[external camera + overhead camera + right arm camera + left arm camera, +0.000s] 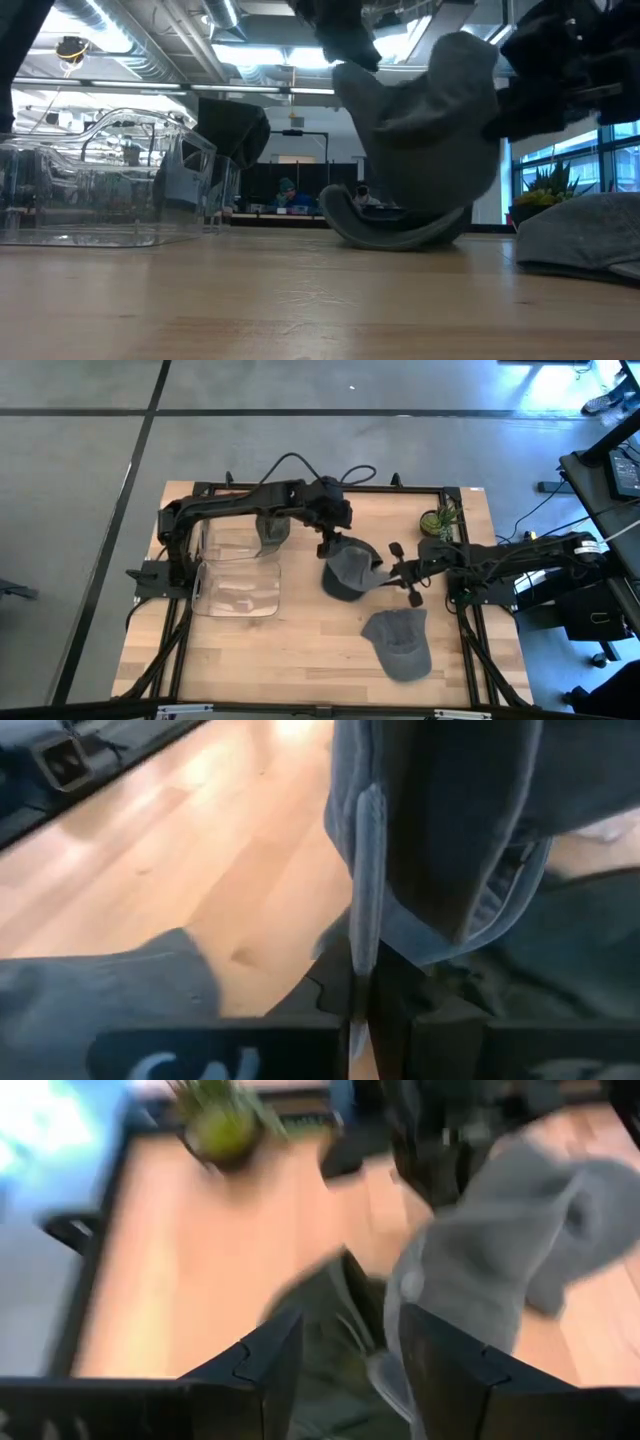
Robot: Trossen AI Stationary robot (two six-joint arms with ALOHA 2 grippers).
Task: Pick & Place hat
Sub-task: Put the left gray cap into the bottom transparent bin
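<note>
The desk [300,650] is seen to be of pale wood planks, smooth, with a faint sheen in the low view. The held cap [348,570] is made of soft grey cloth, matt, with a stitched seam shown along its edge in the right wrist view. A second grey cap [399,643], beside the held cap, is of the same matt cloth. The bin [237,572], on the far side of the held cap from the plant [439,518], is formed of clear, glossy plastic. The fingers [272,1370] are of matt black plastic.
</note>
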